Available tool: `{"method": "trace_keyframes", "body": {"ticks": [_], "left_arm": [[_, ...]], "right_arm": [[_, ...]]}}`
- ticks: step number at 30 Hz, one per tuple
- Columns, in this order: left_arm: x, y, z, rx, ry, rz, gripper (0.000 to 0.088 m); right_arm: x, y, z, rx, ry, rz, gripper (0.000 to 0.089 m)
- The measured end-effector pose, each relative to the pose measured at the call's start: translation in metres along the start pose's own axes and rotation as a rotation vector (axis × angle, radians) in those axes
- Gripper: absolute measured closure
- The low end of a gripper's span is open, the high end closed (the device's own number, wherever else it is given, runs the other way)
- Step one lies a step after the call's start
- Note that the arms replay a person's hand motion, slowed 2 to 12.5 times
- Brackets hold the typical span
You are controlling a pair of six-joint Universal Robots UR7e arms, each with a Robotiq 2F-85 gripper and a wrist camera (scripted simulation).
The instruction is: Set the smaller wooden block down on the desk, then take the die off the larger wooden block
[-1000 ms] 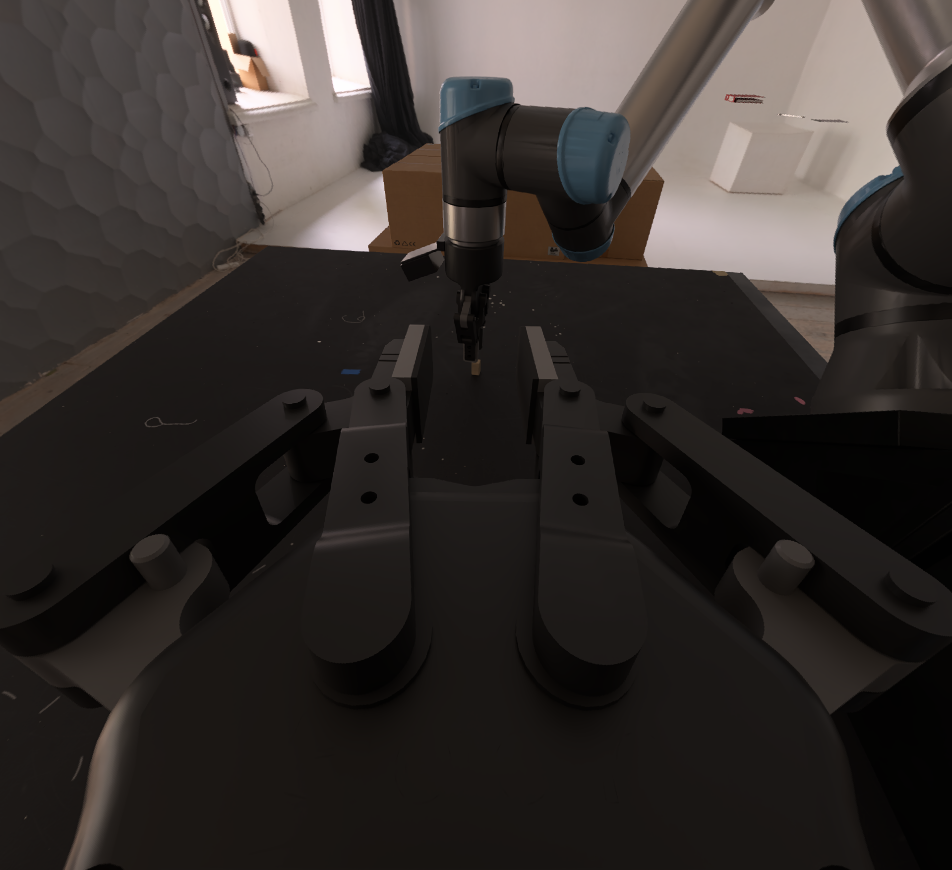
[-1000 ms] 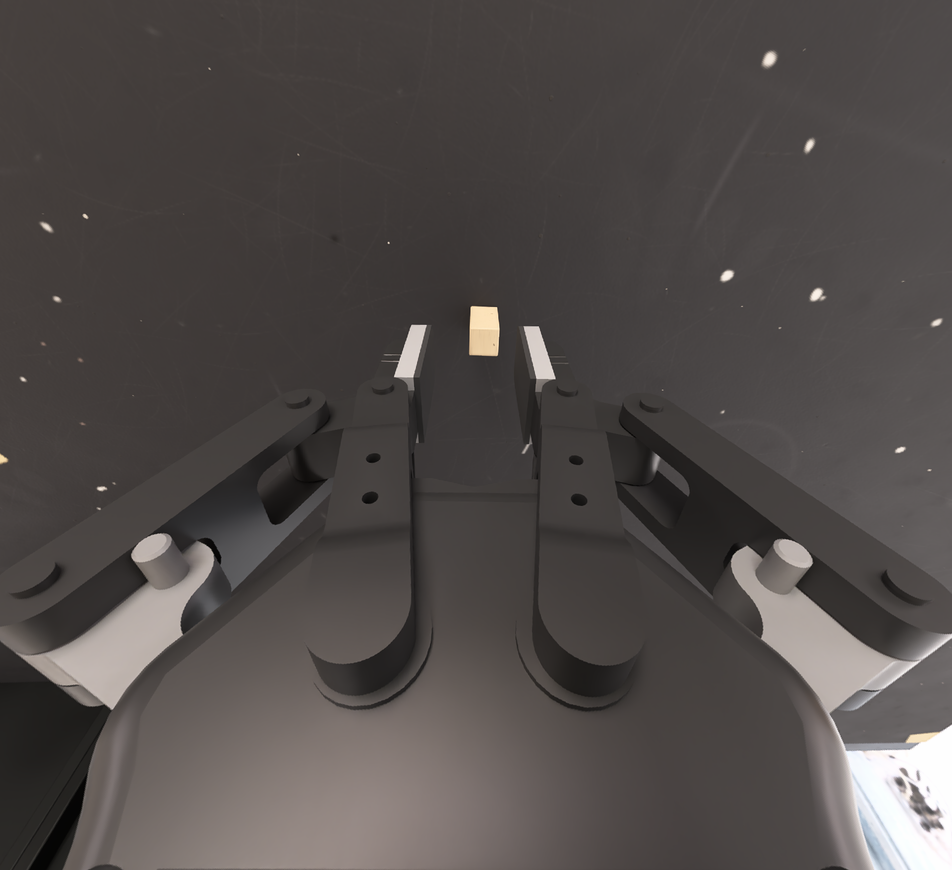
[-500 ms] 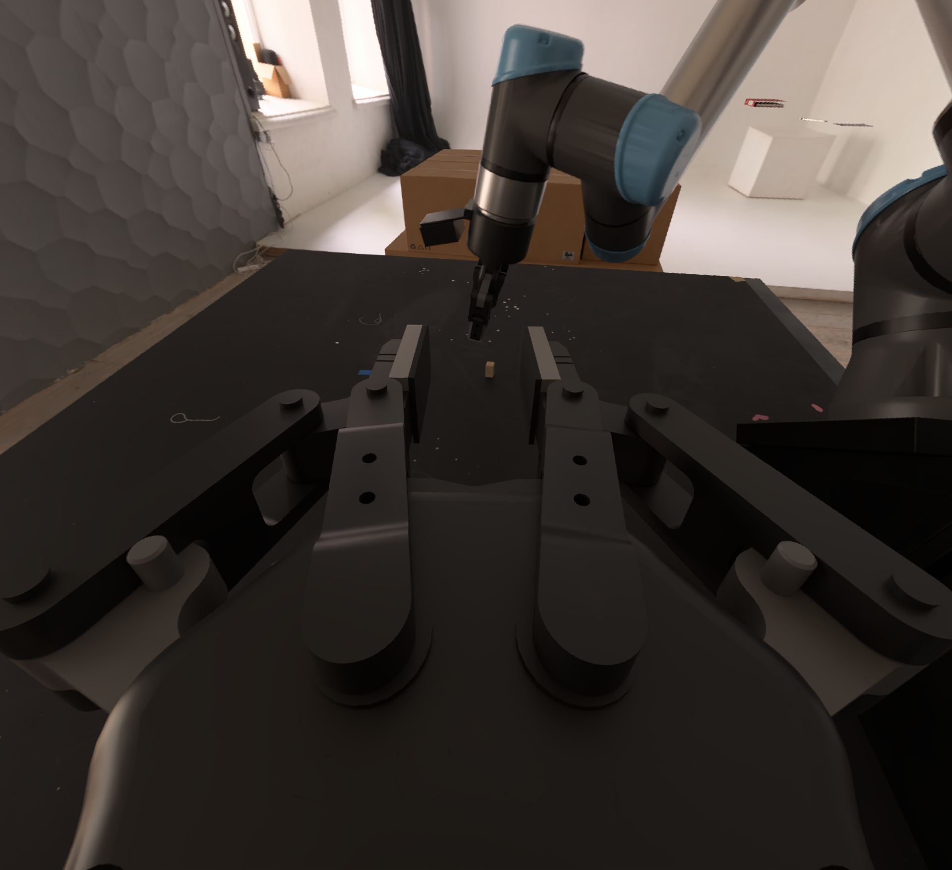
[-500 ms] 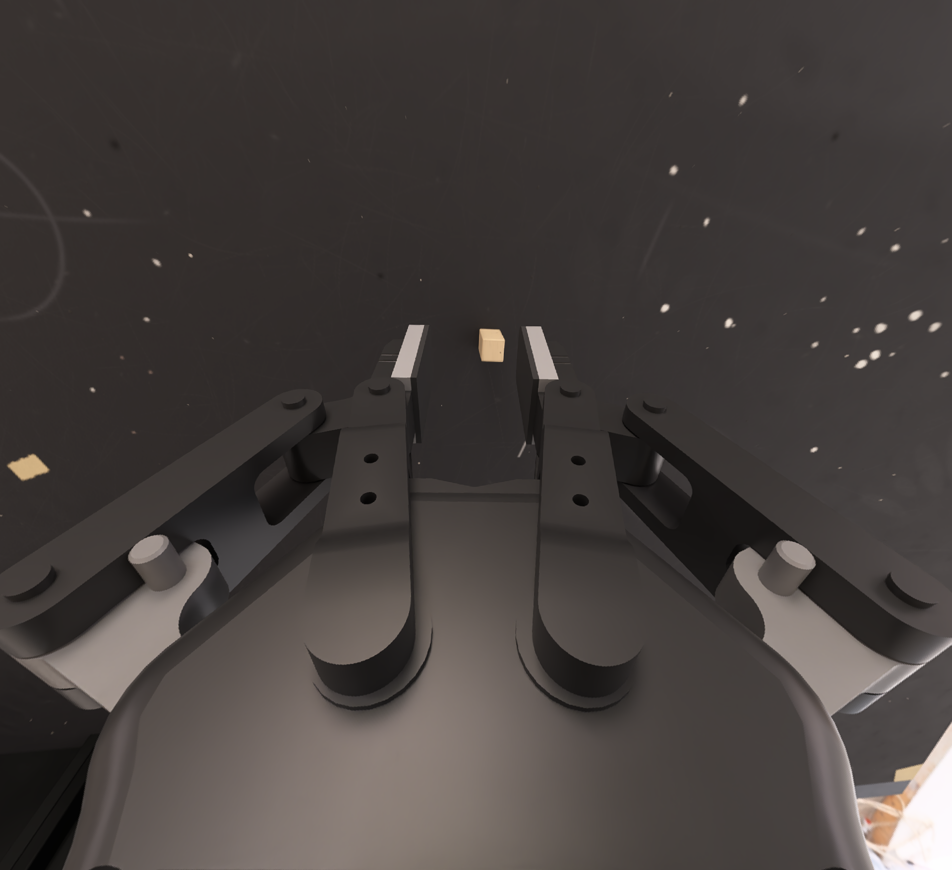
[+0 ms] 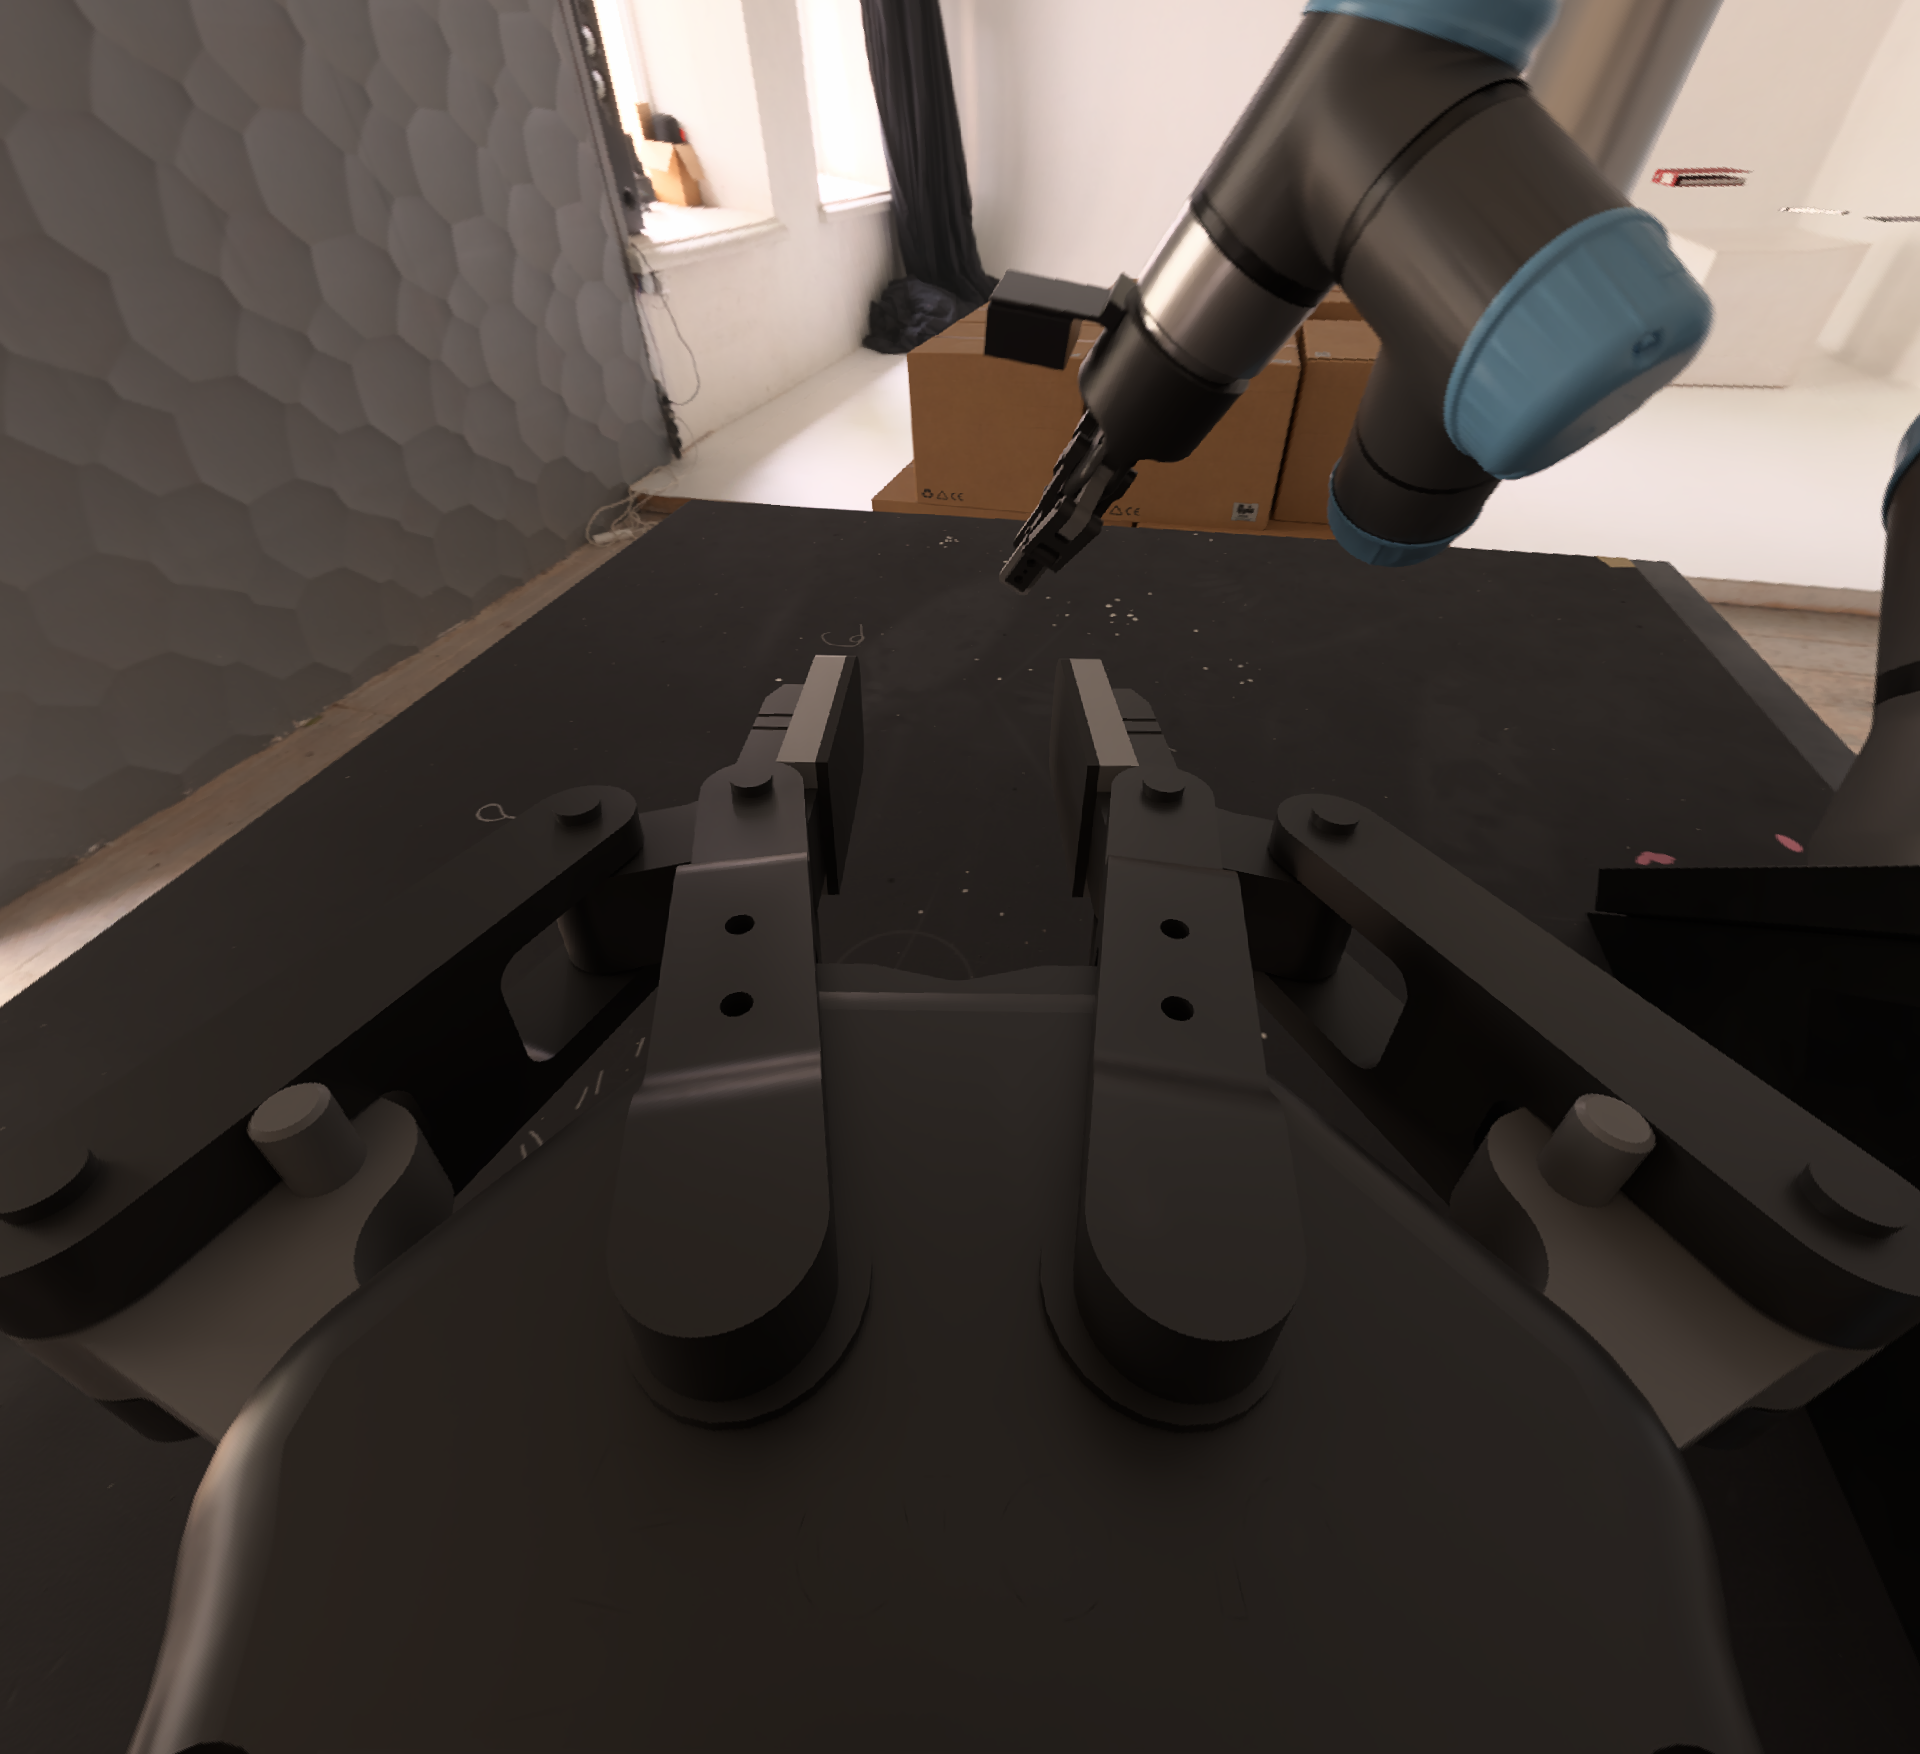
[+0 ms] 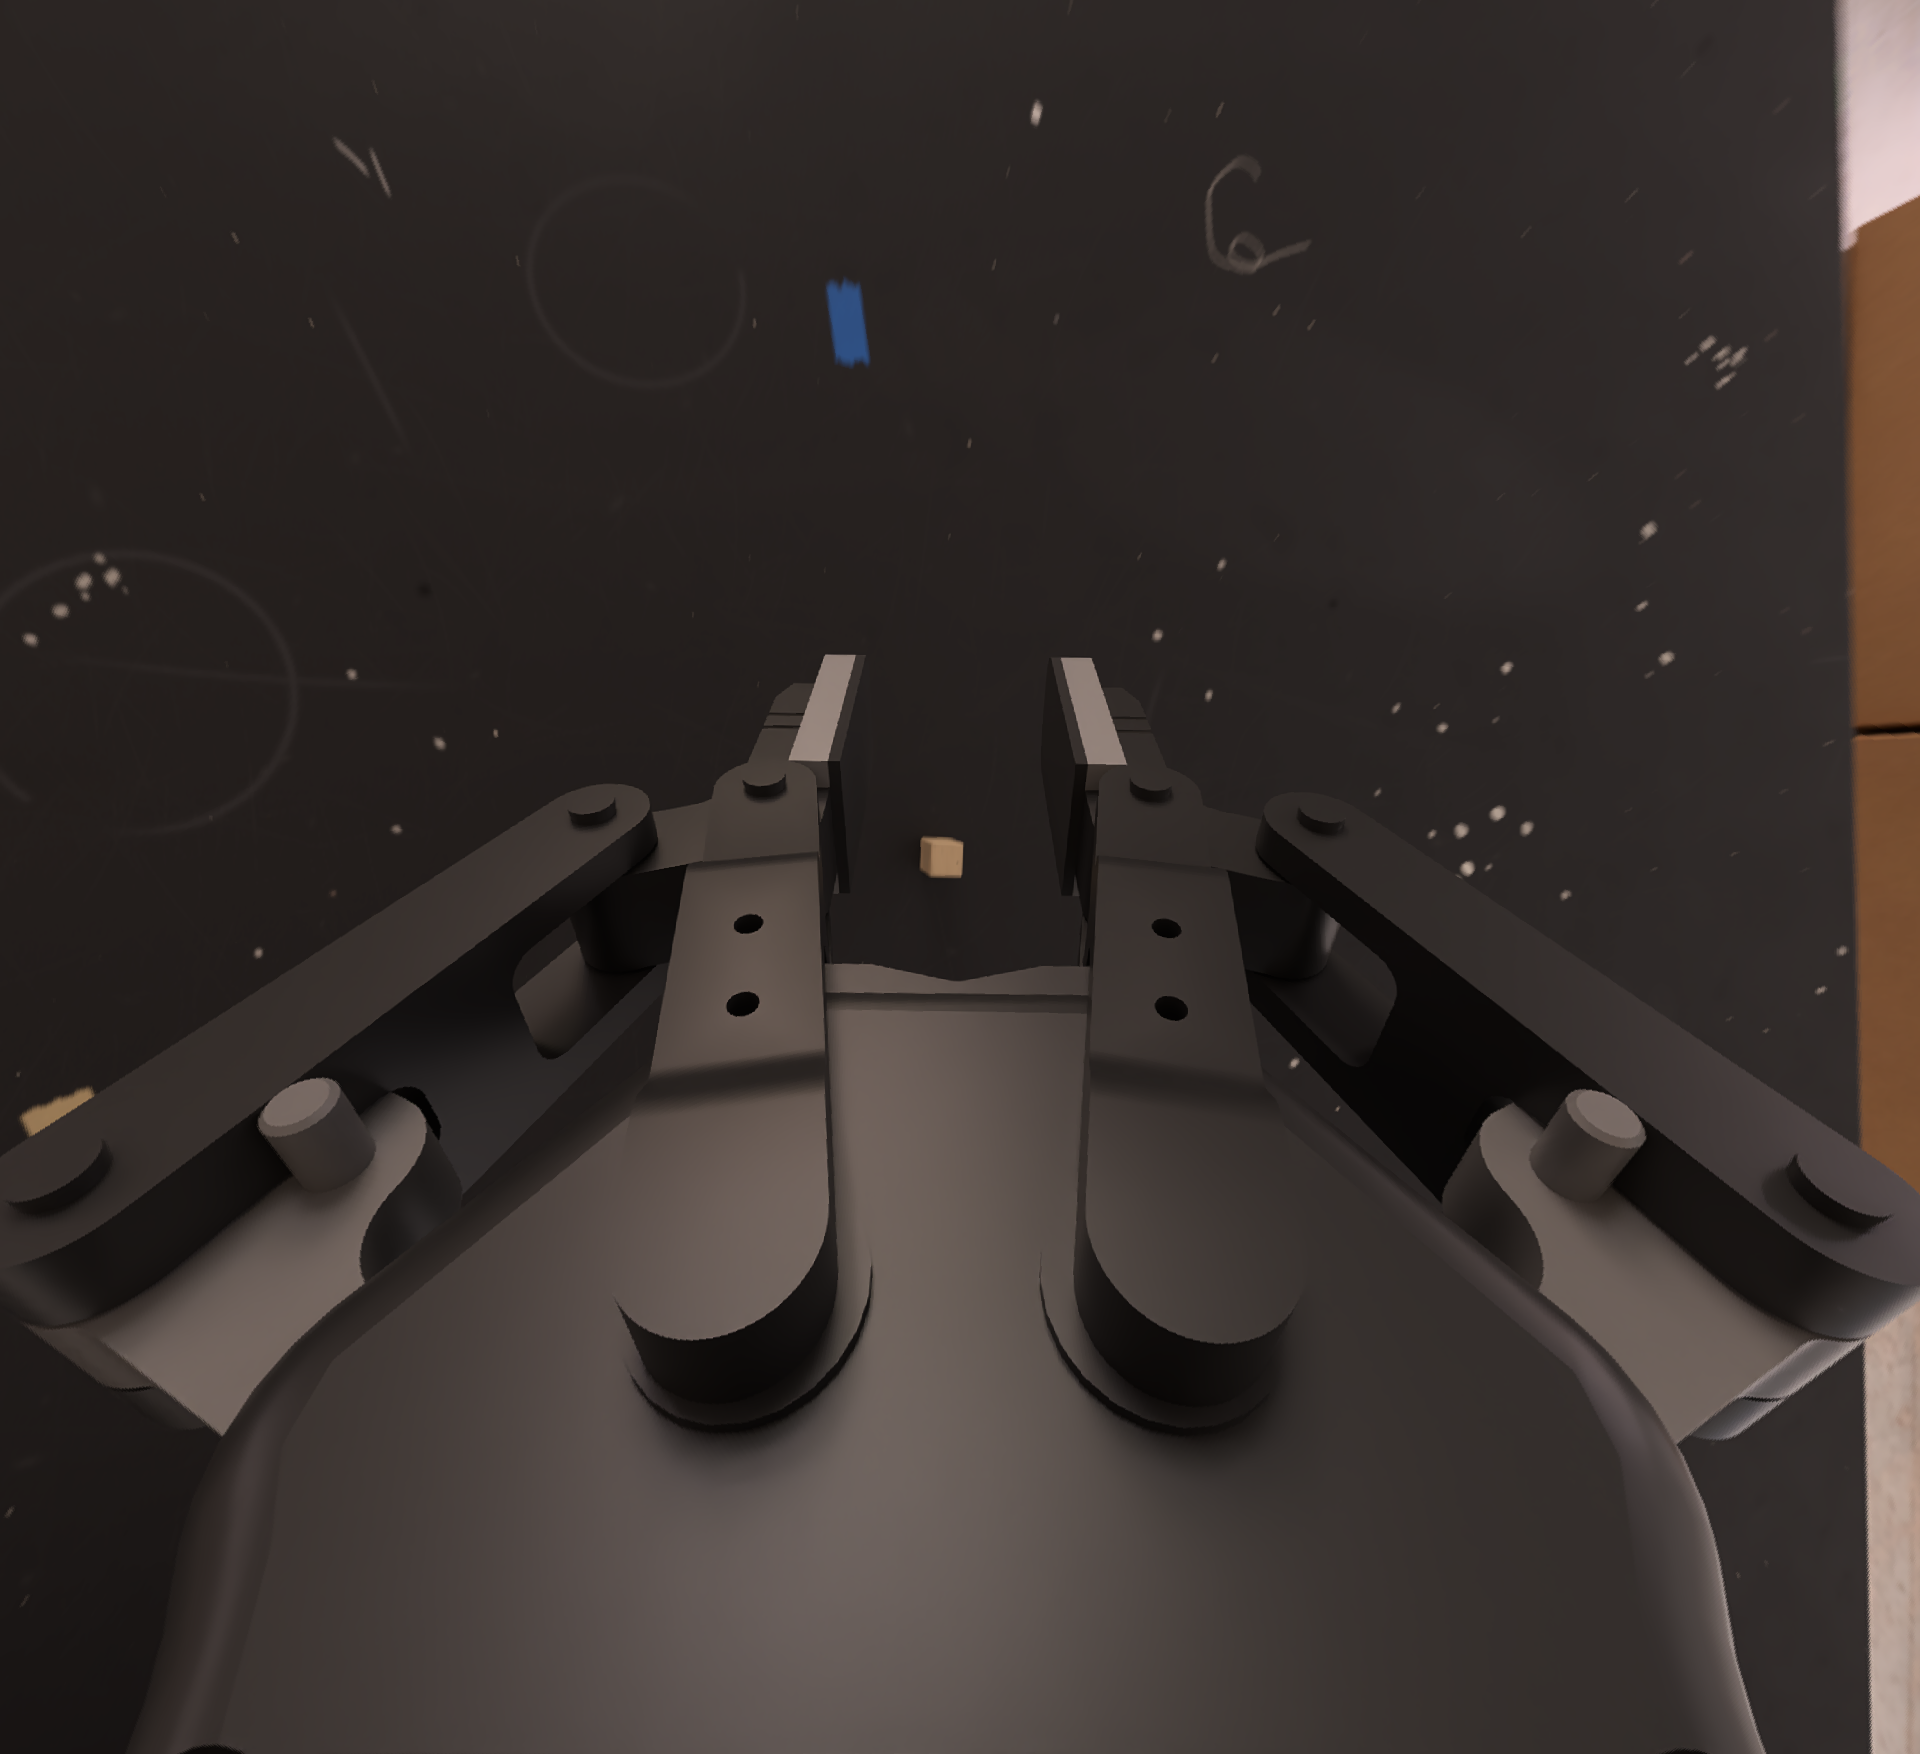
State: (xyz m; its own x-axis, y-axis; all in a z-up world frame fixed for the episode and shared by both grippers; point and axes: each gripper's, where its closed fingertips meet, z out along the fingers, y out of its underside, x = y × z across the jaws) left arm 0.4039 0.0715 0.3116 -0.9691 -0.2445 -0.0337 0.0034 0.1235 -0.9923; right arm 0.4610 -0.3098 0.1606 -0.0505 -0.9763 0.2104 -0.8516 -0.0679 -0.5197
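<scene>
Apparently the first step is done: the small block (image 6: 940, 855) lies on the desk (image 6: 1351, 457), free, well below the right pincer (image 6: 956, 707), which is spread and empty. Left pincer (image 5: 956, 717) is spread too. Neither die nor larger block shows clearly.

Grey textured wall panel (image 5: 260, 302), bright windows (image 5: 800, 21), perhaps cardboard boxes (image 5: 997, 416) behind.
</scene>
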Motion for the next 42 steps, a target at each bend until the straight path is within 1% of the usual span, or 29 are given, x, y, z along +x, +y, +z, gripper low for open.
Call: {"method": "trace_keyframes", "body": {"ticks": [6, 11, 17, 22, 28, 32, 42], "left_arm": [[-0.008, -0.001, -0.005, -0.002, -0.039, 0.007, 0.0545], [-0.013, -0.002, -0.01, 0.001, -0.062, 0.007, 0.0544], [-0.017, -0.004, -0.015, 0.012, -0.074, -0.005, 0.0544], [-0.018, -0.007, -0.019, 0.028, -0.071, -0.022, 0.0545], [-0.018, -0.011, -0.024, 0.051, -0.059, -0.043, 0.0546], [-0.019, -0.013, -0.027, 0.065, -0.054, -0.055, 0.0546], [-0.023, -0.017, -0.035, 0.078, -0.072, -0.058, 0.0547]], "right_arm": [[0.002, -0.024, -0.026, 0.164, 0.068, -0.018, 0.0594], [0.0, -0.039, -0.048, 0.287, 0.112, -0.037, 0.0595], [-0.004, -0.054, -0.072, 0.416, 0.158, -0.065, 0.0598], [-0.009, -0.063, -0.089, 0.507, 0.194, -0.089, 0.0599], [-0.016, -0.07, -0.107, 0.594, 0.223, -0.122, 0.0599], [-0.02, -0.074, -0.116, 0.638, 0.241, -0.137, 0.0595], [-0.03, -0.079, -0.132, 0.71, 0.275, -0.16, 0.0574]]}}
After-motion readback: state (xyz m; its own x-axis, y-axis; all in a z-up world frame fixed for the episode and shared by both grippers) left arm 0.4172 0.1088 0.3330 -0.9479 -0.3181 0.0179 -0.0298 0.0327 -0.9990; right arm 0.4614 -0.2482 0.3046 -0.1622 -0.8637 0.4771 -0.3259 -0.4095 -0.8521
